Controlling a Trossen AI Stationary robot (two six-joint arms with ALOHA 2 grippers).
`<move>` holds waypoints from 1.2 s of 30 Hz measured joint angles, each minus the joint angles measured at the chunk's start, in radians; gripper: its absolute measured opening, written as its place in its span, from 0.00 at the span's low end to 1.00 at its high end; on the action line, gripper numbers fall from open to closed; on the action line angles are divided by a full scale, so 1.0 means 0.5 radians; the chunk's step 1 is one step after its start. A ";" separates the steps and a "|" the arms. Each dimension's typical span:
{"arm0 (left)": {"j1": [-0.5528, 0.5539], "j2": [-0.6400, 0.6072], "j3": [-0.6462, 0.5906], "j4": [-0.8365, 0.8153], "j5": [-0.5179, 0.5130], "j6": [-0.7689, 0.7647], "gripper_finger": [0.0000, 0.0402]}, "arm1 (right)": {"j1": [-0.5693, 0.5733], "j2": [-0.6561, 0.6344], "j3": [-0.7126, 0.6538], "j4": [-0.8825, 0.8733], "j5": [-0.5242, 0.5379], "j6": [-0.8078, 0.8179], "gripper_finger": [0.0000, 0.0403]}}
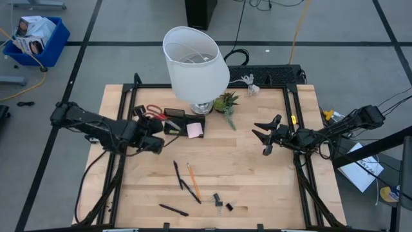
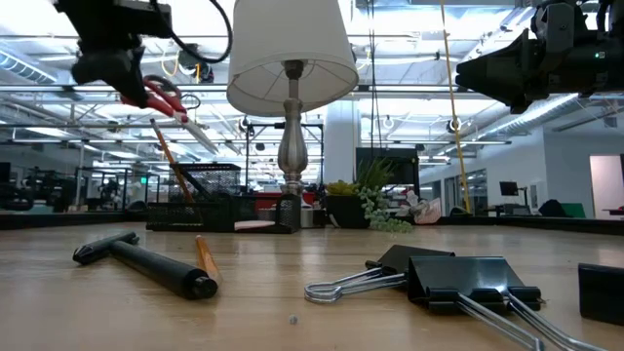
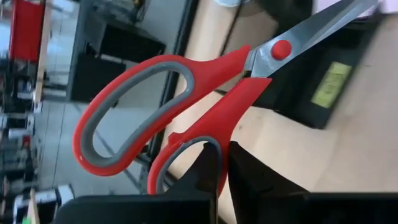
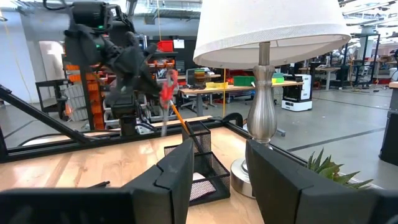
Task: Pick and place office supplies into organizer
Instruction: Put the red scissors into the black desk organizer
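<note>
The left gripper (image 1: pixel 156 132) pinches the red-handled scissors (image 3: pixel 186 106) by one handle loop above the organizer (image 1: pixel 175 120) near the desk's far edge, blades angled down toward it; the right gripper (image 1: pixel 265 137), spread, waits well apart

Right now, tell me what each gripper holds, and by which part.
Left gripper is shut on the scissors, gripping the smaller red handle loop. Right gripper is open and holds nothing.
</note>
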 joint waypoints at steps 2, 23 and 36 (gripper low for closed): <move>0.065 0.000 0.000 -0.004 -0.010 0.000 0.08 | 0.001 0.001 0.000 0.000 0.000 0.000 0.35; 0.427 0.002 0.000 0.061 -0.312 0.165 0.12 | 0.001 0.001 0.000 0.000 0.000 0.000 0.35; 0.441 0.007 0.001 0.355 -0.157 0.547 0.07 | 0.001 0.000 0.000 0.000 0.000 0.000 0.35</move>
